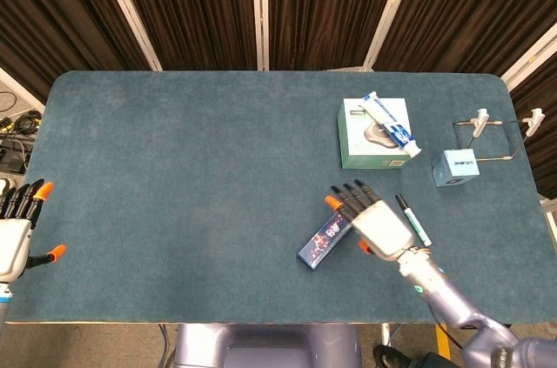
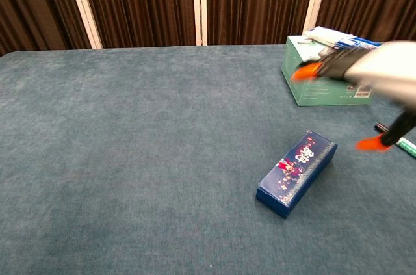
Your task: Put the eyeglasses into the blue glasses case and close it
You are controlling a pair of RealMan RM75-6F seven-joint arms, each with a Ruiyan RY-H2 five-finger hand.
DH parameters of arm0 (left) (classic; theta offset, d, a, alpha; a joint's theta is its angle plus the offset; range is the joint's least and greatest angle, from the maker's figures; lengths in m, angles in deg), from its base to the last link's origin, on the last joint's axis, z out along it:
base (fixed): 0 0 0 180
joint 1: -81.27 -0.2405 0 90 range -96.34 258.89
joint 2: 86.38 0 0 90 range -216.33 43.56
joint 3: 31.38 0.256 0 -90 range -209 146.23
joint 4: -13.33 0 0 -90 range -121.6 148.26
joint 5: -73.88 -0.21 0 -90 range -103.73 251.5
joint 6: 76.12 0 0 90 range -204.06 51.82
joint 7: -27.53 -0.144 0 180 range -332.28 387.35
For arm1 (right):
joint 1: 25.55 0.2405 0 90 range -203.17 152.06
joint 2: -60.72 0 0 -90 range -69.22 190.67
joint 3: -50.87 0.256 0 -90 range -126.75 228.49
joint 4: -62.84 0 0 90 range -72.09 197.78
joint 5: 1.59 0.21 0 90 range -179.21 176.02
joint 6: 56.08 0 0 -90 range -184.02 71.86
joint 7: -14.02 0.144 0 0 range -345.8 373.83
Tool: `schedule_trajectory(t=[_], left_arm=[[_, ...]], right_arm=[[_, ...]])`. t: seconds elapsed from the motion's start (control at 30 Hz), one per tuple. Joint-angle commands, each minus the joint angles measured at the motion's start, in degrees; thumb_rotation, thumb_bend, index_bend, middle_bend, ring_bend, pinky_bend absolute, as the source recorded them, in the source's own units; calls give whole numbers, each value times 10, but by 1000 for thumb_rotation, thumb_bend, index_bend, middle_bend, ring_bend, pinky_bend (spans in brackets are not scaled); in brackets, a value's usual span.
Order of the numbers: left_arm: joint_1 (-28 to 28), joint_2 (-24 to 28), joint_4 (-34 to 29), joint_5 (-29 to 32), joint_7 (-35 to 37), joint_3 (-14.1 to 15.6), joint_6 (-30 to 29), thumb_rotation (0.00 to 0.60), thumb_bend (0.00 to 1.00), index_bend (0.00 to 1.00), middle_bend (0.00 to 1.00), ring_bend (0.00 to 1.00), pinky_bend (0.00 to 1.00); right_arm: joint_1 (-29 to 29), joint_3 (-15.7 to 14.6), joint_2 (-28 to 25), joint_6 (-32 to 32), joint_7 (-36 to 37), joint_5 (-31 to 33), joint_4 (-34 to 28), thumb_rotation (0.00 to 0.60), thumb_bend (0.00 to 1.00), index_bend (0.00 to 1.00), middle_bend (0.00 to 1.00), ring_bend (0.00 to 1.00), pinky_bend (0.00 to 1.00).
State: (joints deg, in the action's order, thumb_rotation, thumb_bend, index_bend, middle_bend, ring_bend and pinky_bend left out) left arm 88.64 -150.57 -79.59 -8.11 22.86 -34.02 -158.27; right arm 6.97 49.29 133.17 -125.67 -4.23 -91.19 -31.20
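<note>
From the head view, the blue glasses case (image 1: 325, 238) lies closed and slanted on the table (image 1: 174, 168), near the front edge and right of centre. The right hand (image 1: 372, 220) is just beside its upper right end, fingers spread and holding nothing, not touching the case. A pen (image 1: 413, 219) lies just right of that hand. Farther back sits a green box (image 1: 373, 133) with a toothpaste tube (image 1: 391, 123) across its top, and a small light-blue cube (image 1: 455, 167) and a wire frame with white clips rest near the right edge. The left hand (image 1: 19, 227) shows at the far left edge, off the table, fingers apart and empty. Across the chest view, the case (image 2: 297, 172) lies alone on the cloth, while the right hand (image 2: 370, 73) is a blurred shape above and to its right, in front of the green box (image 2: 318, 83), clear of the case.
</note>
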Motion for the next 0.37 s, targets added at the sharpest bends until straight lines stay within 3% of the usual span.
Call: schedule_trajectory(t=[0.03,0.2,0.37], left_arm=[[-3,4,-4,-6,6,2,-5,600,0,0,0,0,0],[-9,12,-9,-19,20,5,-17,600,0,0,0,0,0],[-16,20,-11,-29,39,7,-30,600,0,0,0,0,0]], right_arm=[[-54,8,-28,-76,52,-1,-9,600,0,0,0,0,0],[-97,12,-30,-155,59,-24,34,600,0,0,0,0,0],[-130,8,-20,-188,77,-24,63,600,0,0,0,0,0]])
